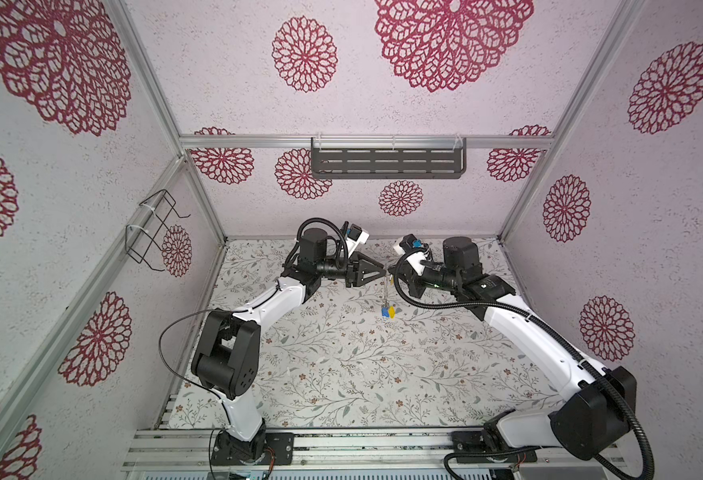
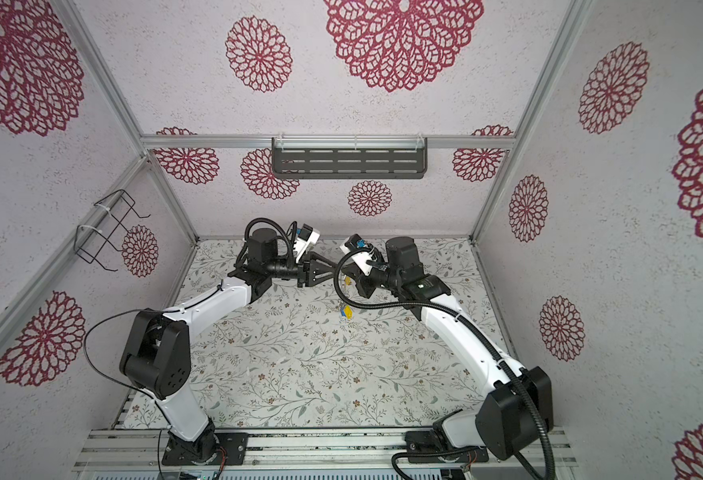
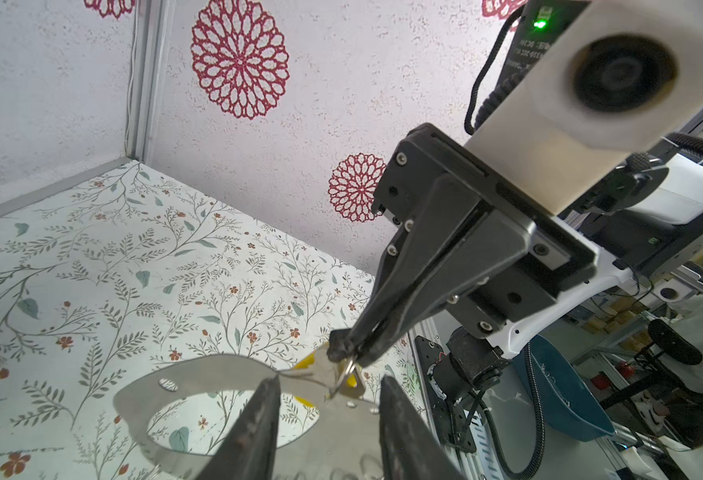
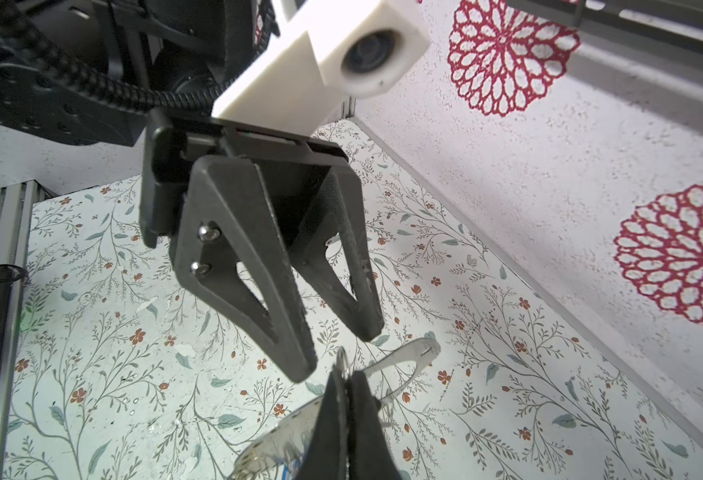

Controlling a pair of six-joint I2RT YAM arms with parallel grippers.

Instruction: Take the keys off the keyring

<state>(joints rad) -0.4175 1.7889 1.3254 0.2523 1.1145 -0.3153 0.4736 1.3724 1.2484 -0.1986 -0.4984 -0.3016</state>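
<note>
The keyring (image 3: 200,374), a flat grey horseshoe plate, hangs in the air between both arms and shows edge-on in a top view (image 1: 386,293). My right gripper (image 3: 347,355) is shut on a small silver split ring at the plate's rim, with a yellow key (image 3: 308,359) just behind it. My left gripper (image 3: 331,379) has its jaws apart over the plate, and one fingertip (image 3: 275,384) overlaps its band. Blue and yellow keys (image 1: 388,312) dangle from the plate's low end. In the right wrist view my shut right gripper (image 4: 346,374) hides part of the keyring (image 4: 418,351).
The floral table (image 1: 341,365) lies below the hanging plate. A black slotted shelf (image 1: 387,162) is fixed to the back wall and a wire rack (image 1: 154,228) to the left wall. Both arms meet near the back middle.
</note>
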